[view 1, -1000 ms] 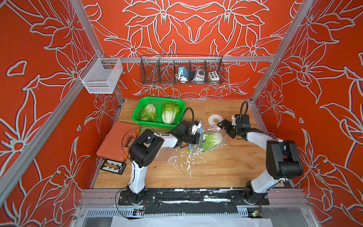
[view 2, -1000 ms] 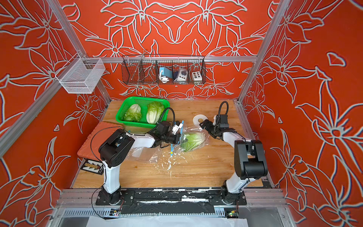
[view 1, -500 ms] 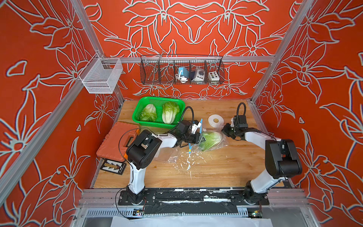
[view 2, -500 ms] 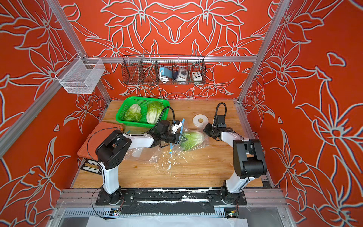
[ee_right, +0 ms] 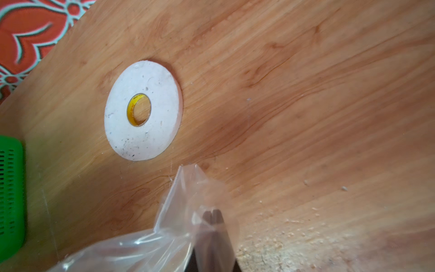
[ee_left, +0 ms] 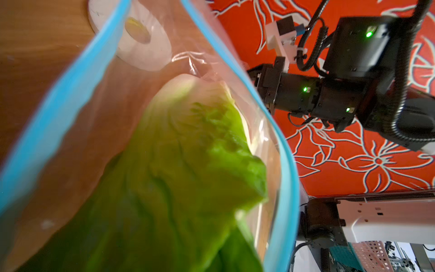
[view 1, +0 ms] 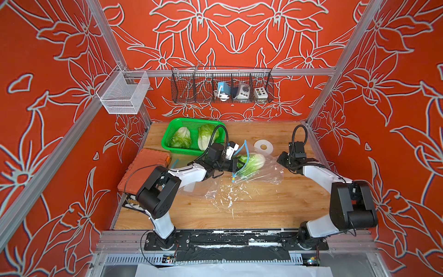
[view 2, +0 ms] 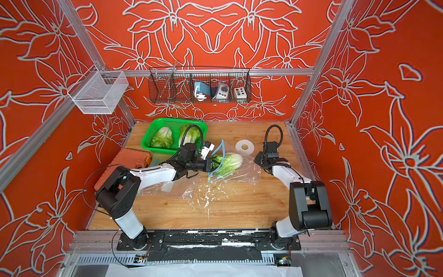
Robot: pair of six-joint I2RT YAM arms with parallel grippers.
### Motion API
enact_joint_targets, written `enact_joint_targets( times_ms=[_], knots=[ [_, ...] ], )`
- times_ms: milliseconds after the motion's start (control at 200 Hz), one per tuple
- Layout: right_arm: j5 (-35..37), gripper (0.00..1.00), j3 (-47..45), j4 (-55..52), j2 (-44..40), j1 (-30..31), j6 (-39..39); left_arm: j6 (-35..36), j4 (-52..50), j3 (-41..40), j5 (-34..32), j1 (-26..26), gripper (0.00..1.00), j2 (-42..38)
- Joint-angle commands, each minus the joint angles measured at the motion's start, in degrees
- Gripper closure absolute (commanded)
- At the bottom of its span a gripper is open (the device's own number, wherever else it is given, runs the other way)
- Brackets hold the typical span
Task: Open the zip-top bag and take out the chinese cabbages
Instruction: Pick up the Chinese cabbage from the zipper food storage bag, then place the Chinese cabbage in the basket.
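Right gripper [ee_right: 213, 216] has come off its open hover by the white tape roll [view 1: 263, 146] and closed. It now pinches the clear bottom corner of the zip-top bag [view 1: 269, 173], with film bunched over its fingers in the right wrist view. Left gripper [view 1: 236, 165] unchanged: clenched at the bag's mouth, apparently on the leafy tip of the bagged chinese cabbage [view 1: 251, 163]. Its fingers are hidden in the left wrist view, so that hold is inferred.

Bag lies on the wooden tabletop just beside the tape roll, on the roll's robot-ward side, mouth turned toward the left arm. Blue zip rim [ee_left: 286, 164] gapes wide. Head lies inside, white stem base deepest. Two chinese cabbages [view 1: 182, 138] already sit in the green mesh basket [view 1: 178, 150], well to the left of the roll.

Handling, as judged:
- Head looks light and springy. Crinkled leaves tear easily, so a tip-only grip may strip a leaf.
- Better hold is across the firmer midrib or nearer the stem base.
- Film is thin, slick and limp. It drags along with the head unless the far corner is anchored, which the right pinch does.
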Motion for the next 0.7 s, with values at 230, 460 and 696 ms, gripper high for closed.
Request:
enact_joint_targets(
  times_ms=[230,460,696],
  knots=[
    [10.57,1.0,0.56,-2.44,-3.02,-1.23,-1.91,1.7,-4.76,-1.67,-0.7,7.1,1.0,-11.88],
    [10.43,1.0,-0.02,-2.15,-3.11,-1.83,-2.11,2.87,-7.5,-1.74,-1.44,11.91,1.0,-17.81],
    [9.62,1.0,-0.36,-1.98,-3.68,-2.11,-1.81,5.79,-7.38,-0.48,-2.81,17.8,1.0,-19.82]
  ],
)
